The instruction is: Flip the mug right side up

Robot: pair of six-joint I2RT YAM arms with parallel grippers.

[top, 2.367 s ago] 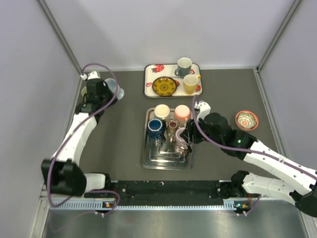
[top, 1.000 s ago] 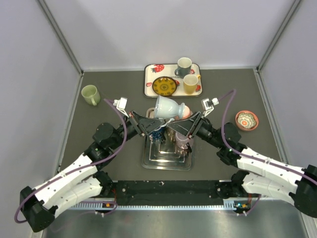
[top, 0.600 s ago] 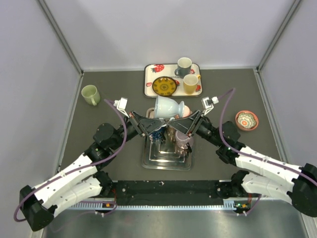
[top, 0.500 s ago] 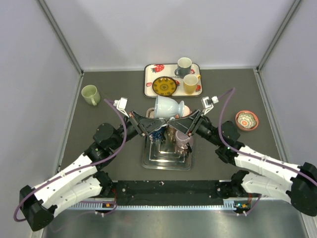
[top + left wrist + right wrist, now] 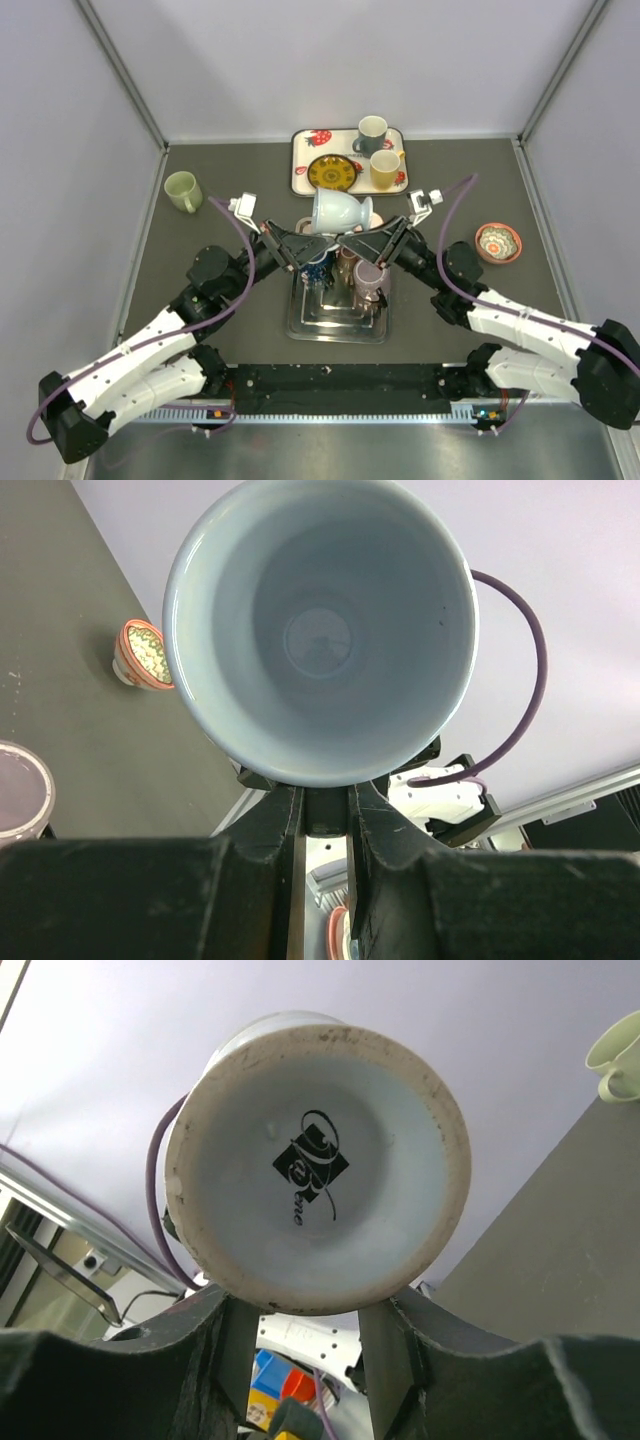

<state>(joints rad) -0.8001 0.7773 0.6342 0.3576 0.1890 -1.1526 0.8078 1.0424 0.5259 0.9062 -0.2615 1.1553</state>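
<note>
A pale blue footed mug [image 5: 340, 210] hangs on its side in the air above the metal tray [image 5: 300, 322], mouth to the left, foot to the right. My left gripper [image 5: 318, 240] is shut at the mug's lower rim; its wrist view looks straight into the mug's mouth [image 5: 320, 630], with the left gripper [image 5: 325, 800] pinched just below. My right gripper [image 5: 350, 240] sits under the foot. Its wrist view shows the mug's stamped base [image 5: 315, 1160]. The right gripper [image 5: 295, 1310] has its fingers apart, with only background in the gap.
The metal tray holds a blue mug [image 5: 315, 262], a purple cup [image 5: 368, 280] and other cups. A strawberry tray [image 5: 300, 160] at the back carries a grey mug [image 5: 371, 133], a yellow mug [image 5: 384, 168] and a plate. A green mug [image 5: 182, 190] stands left, a patterned bowl [image 5: 497, 242] right.
Earlier the left arm was at the far left by the green mug and the right over the tray. Now both meet under the lifted mug, which has risen slightly in the last half second.
</note>
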